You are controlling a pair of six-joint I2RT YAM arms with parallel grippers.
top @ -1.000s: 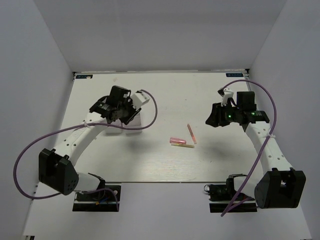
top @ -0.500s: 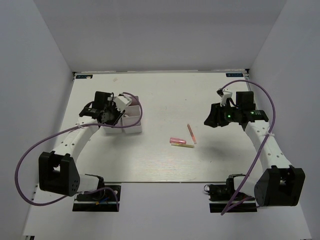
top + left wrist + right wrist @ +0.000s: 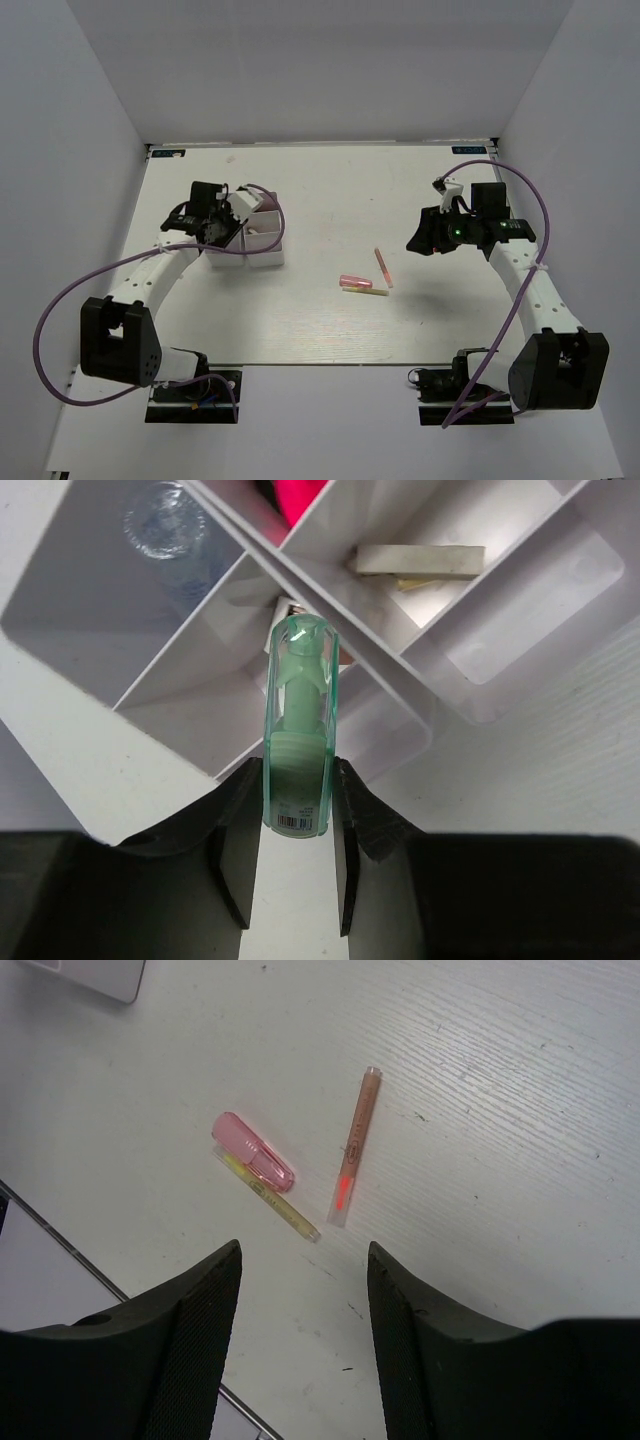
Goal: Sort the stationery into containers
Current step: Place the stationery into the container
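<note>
The left tool [image 3: 297, 785] grips a see-through green piece [image 3: 298, 710] over the white bins [image 3: 440, 665]. The right tool [image 3: 303, 1280] is open above the table [image 3: 500, 1110].

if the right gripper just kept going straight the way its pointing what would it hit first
Likely the near end of the yellow piece, or the table just before it; the right gripper, jaws open, aims there. The thin pink pencil lies just beside that line. Depth is unclear.
</note>
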